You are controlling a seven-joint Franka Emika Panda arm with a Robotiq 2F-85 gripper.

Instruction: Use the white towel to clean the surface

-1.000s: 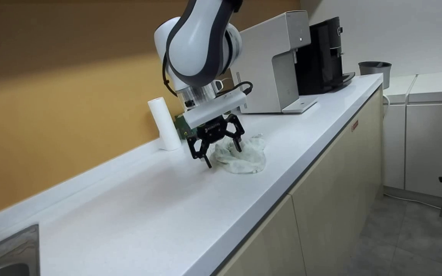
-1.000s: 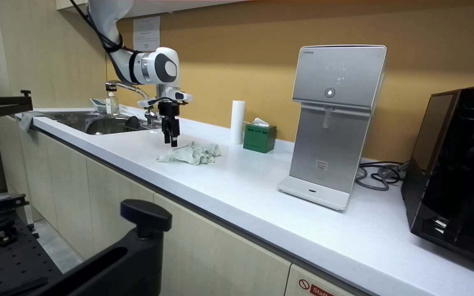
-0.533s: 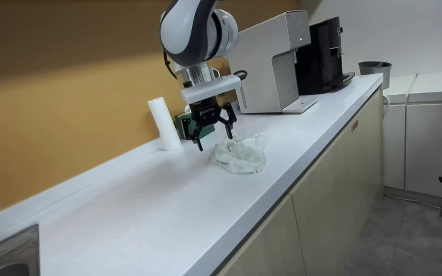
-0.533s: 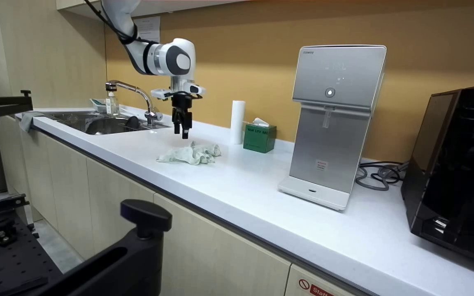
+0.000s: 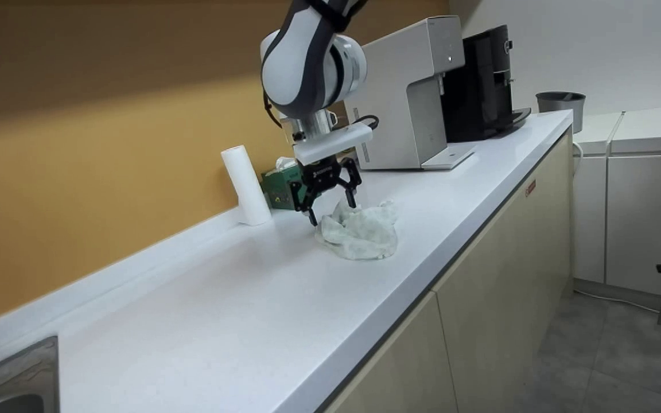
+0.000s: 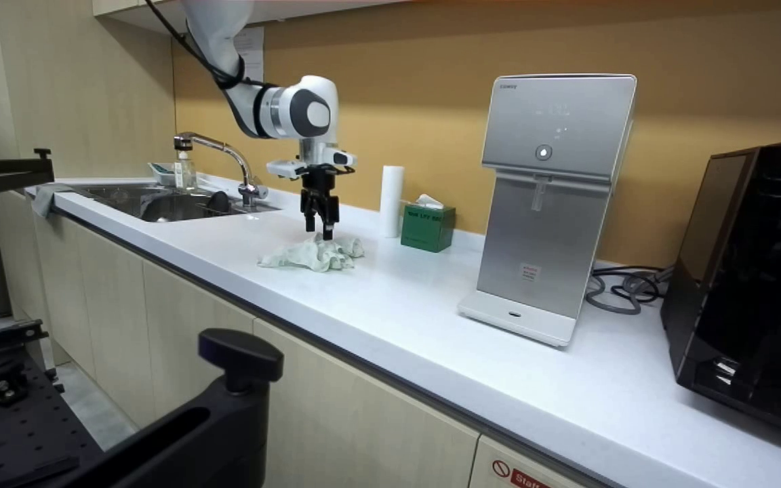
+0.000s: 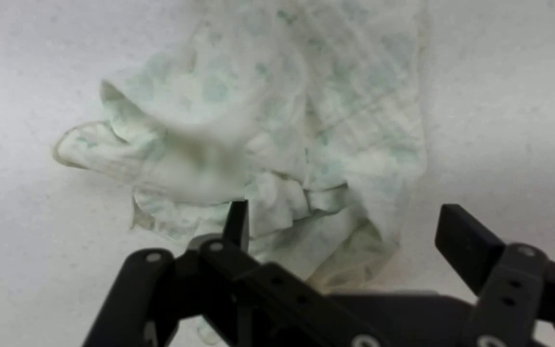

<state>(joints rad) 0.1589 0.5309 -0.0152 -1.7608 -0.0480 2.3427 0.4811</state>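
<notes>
The white towel with pale green spots lies crumpled on the white countertop. It also shows in an exterior view and fills the middle of the wrist view. My gripper is open and points down above the towel's wall-side part. It also shows in an exterior view. In the wrist view the gripper has its jaws wide apart, with the towel's lower folds between them. One finger overlaps the towel there; the other is over bare countertop. Whether the fingertips touch the towel I cannot tell.
A white paper roll and a green tissue box stand by the wall. A silver water dispenser and a black machine stand further along. A sink with a faucet is at the far end. The counter's front edge drops to cabinets.
My gripper first rose and moved toward the wall, then came down again closer to the towel and toward the dispenser side. It stays open. The towel has not moved.
</notes>
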